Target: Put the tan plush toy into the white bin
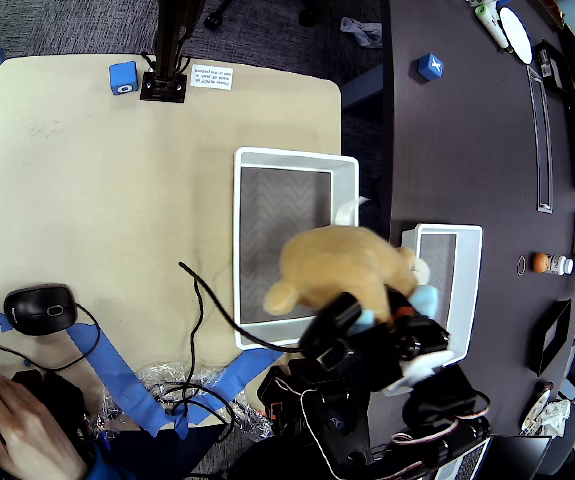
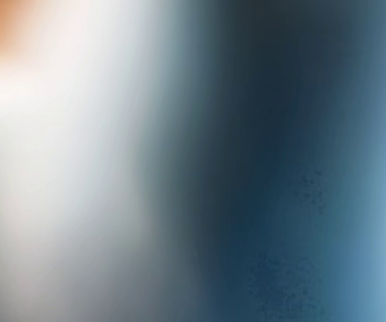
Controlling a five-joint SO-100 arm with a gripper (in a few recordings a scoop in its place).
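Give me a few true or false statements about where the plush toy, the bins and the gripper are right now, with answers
1. The tan plush toy is over the right side of the white bin in the overhead view. True.
2. The smaller white bin stands left of the larger one. False: it stands to its right.
3. The computer mouse lies inside the larger bin. False: it lies on the tan table.
4. The gripper is at the toy's lower edge. True.

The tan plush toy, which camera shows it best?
The overhead view. There the tan plush toy shows whole, held up by the pincer over the right side of the white bin. The wrist view is blurred; an orange smudge in its top-left corner may be the toy.
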